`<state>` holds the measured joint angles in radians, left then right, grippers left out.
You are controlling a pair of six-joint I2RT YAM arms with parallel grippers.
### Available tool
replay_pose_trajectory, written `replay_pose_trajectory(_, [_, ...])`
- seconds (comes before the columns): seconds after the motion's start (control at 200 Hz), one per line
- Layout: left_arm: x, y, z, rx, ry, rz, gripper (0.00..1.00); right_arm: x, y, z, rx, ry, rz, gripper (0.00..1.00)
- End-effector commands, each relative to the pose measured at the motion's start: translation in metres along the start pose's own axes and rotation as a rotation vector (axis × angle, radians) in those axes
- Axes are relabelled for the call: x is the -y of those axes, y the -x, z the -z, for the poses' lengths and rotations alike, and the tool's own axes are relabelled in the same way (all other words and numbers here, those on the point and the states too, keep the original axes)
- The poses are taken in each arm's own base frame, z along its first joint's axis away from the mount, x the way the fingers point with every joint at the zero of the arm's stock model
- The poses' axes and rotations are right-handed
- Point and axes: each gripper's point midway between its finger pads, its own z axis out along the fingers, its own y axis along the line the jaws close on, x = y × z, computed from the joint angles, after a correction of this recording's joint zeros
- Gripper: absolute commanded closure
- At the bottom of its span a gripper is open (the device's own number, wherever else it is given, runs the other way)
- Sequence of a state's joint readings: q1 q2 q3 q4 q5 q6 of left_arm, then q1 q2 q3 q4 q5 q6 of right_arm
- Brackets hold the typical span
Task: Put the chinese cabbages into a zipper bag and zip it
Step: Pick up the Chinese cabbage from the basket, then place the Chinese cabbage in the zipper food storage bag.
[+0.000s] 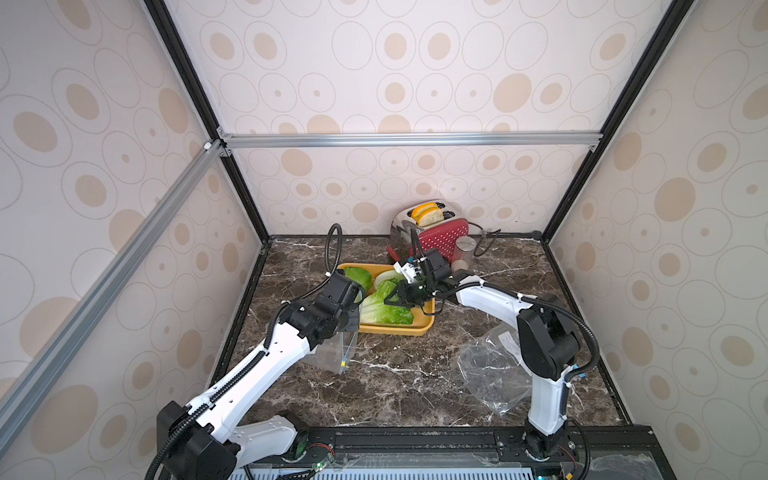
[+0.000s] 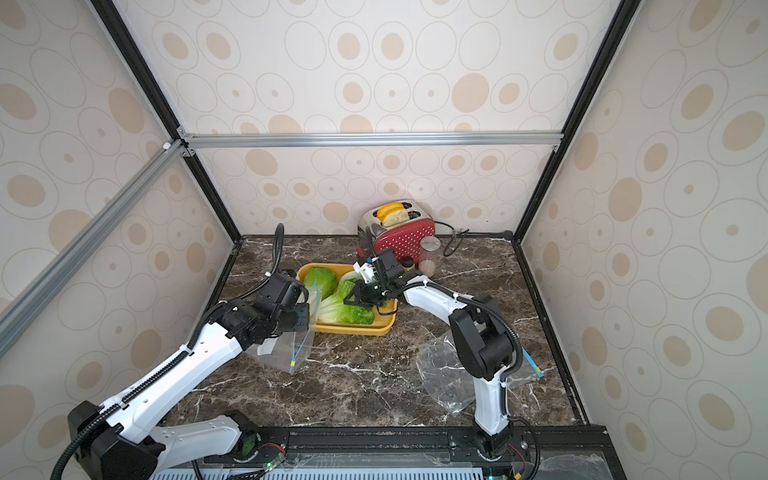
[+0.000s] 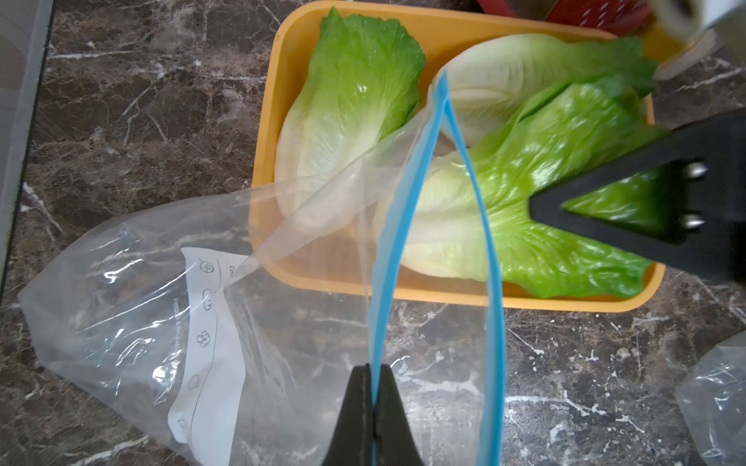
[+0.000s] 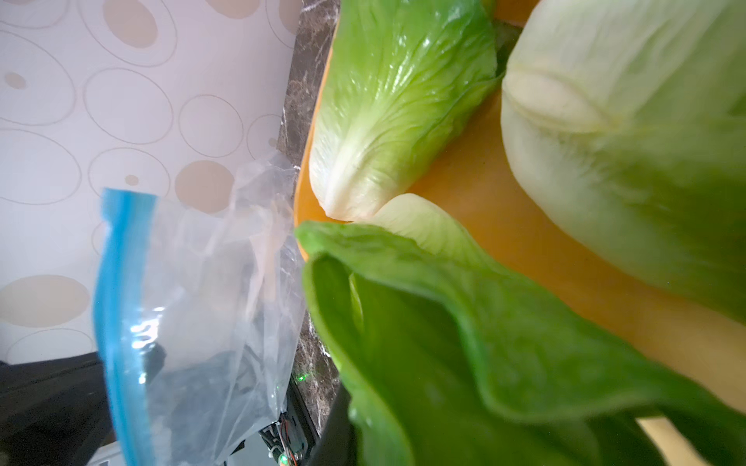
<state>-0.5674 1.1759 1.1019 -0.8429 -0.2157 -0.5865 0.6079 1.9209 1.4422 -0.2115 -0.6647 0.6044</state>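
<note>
Three chinese cabbages lie in a yellow tray [image 3: 565, 302]: one on the left [image 3: 351, 101], one at the far side [image 3: 524, 68] and the nearest one [image 3: 504, 242]. My right gripper [image 3: 535, 207] is shut on the green leafy end of the nearest cabbage [image 1: 384, 311]; in the right wrist view that leaf [image 4: 464, 343] covers the jaws. My left gripper [image 3: 373, 369] is shut on the blue zip strip [image 3: 387, 262] of the clear zipper bag [image 3: 141, 306]. It holds the bag's mouth open just at the tray's near left edge, and the bag [image 1: 334, 353] hangs down to the table.
A red toaster [image 1: 440, 239] with bread slices stands at the back behind the tray, with a clear jar [image 1: 463, 253] beside it. A second crumpled clear bag [image 1: 486, 370] lies on the marble table under the right arm. Patterned walls enclose three sides.
</note>
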Motion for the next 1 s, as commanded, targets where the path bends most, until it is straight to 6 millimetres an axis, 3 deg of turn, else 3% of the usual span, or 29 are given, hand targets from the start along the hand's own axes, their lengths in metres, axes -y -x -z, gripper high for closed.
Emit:
replay_pose_trajectory(0.0, [-0.009, 0.015, 0.026, 0.022, 0.02, 0.004, 1.0, -0.024, 0.015, 0.033, 0.091, 0.01, 0.01, 1.0])
replay_pose_trajectory(0.215, [-0.016, 0.021, 0.038, 0.023, 0.061, -0.025, 1.0, -0.039, 0.015, 0.095, 0.19, -0.013, -0.021, 1.0])
replay_pose_trajectory(0.325, [-0.008, 0.023, 0.036, 0.019, 0.029, -0.022, 1.0, -0.053, 0.011, 0.132, 0.253, -0.018, -0.018, 1.0])
replay_pose_trajectory(0.421, [0.005, 0.027, 0.033, 0.02, -0.032, -0.008, 1.0, -0.071, 0.008, 0.153, 0.288, 0.003, -0.003, 1.0])
replay_pose_trajectory(0.661, [0.046, 0.034, 0.018, 0.023, -0.215, 0.048, 1.0, -0.114, 0.008, 0.159, 0.277, 0.117, 0.008, 0.99])
replay_pose_trajectory(0.996, [0.062, 0.031, 0.003, 0.01, -0.284, 0.071, 1.0, -0.145, 0.022, 0.152, 0.282, 0.179, 0.021, 0.98])
